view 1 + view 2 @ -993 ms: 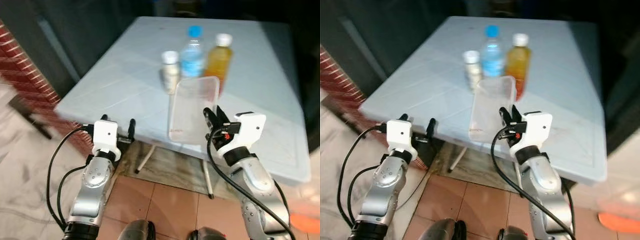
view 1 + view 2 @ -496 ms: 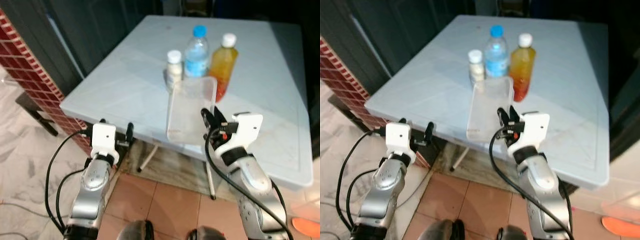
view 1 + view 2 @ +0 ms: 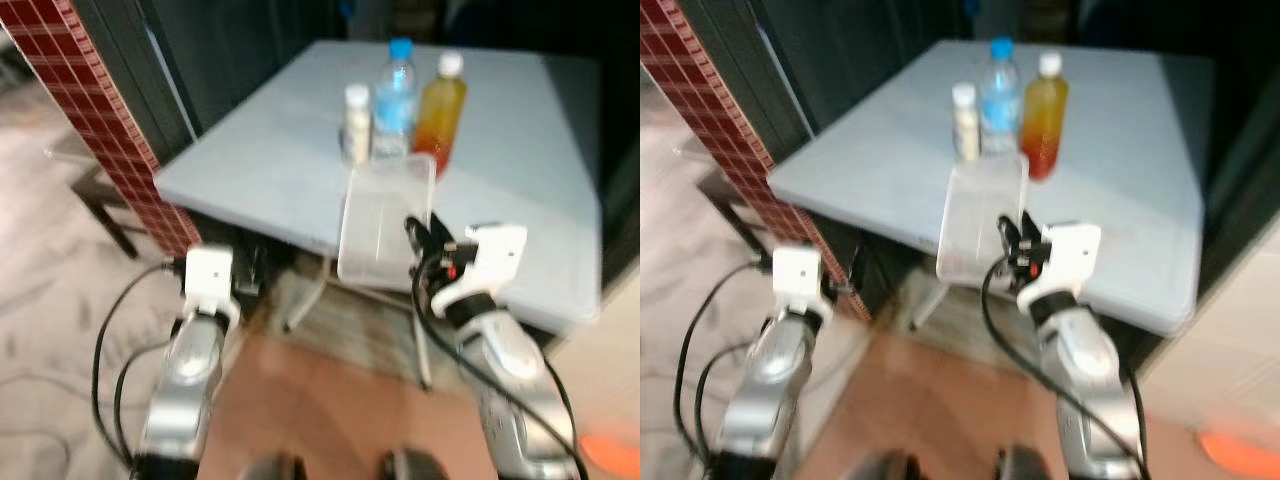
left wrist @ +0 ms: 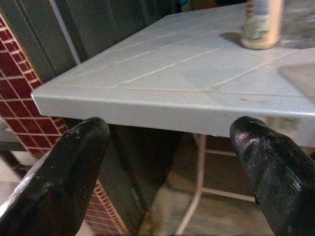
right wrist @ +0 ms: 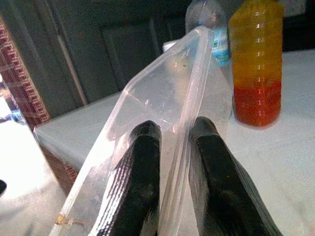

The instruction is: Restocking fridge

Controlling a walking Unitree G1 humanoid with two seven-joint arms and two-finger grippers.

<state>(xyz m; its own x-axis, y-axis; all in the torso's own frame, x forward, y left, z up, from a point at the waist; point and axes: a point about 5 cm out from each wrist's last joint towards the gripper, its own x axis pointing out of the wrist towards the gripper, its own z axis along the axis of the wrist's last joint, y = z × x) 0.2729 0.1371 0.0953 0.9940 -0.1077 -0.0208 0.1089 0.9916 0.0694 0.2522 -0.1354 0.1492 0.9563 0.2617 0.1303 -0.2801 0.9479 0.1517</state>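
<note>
Over near edge of surface (image 3: 300,150): clear plastic container (image 3: 385,225), tilted, rim clamped between fingers of right pincer (image 5: 172,162). Beyond container, standing on surface: small white-capped bottle (image 3: 356,122), water bottle (image 3: 396,100) with blue cap, orange drink bottle (image 3: 441,108), close together in row. Left pincer (image 4: 167,167) fingers spread wide, empty, level with surface edge, short of it. Red brick pillar (image 3: 115,130) beside surface, robot's left.

Two silver jointed arms are showing, each ending in a white boxy wrist housing with black cables looping alongside. The right gripper (image 5: 172,187) and left gripper (image 4: 167,162) are wearing thick, matte black textured fingers.
</note>
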